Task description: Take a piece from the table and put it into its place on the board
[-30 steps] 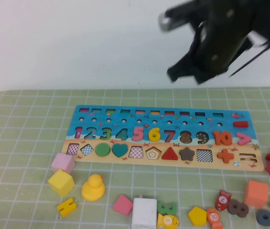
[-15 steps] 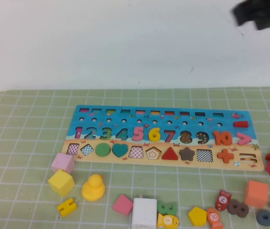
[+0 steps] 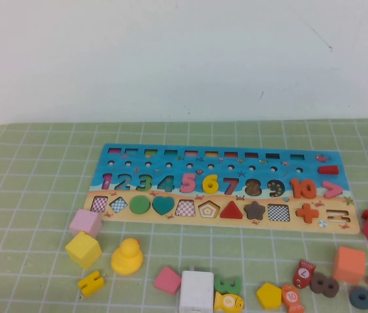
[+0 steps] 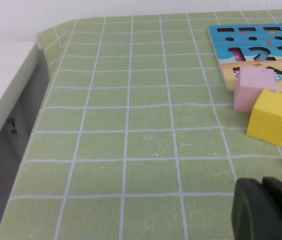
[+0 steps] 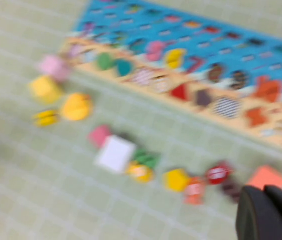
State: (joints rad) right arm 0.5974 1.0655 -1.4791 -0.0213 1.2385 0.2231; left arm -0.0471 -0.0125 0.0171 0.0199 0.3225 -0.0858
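Though out of the high view, left tool (image 4: 268,210) low over the green bench (image 4: 131,150), yellow cube (image 4: 273,116) and pink cube (image 4: 252,88) ahead, apart from it, beside the board (image 4: 219,47). Right tool (image 5: 270,212) high above the loose pieces. Grip of either: closed, empty.

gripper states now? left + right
Left hand: by the table's near-left edge, holding nothing visible, closed.
Right hand: above the loose pieces, closed, empty.
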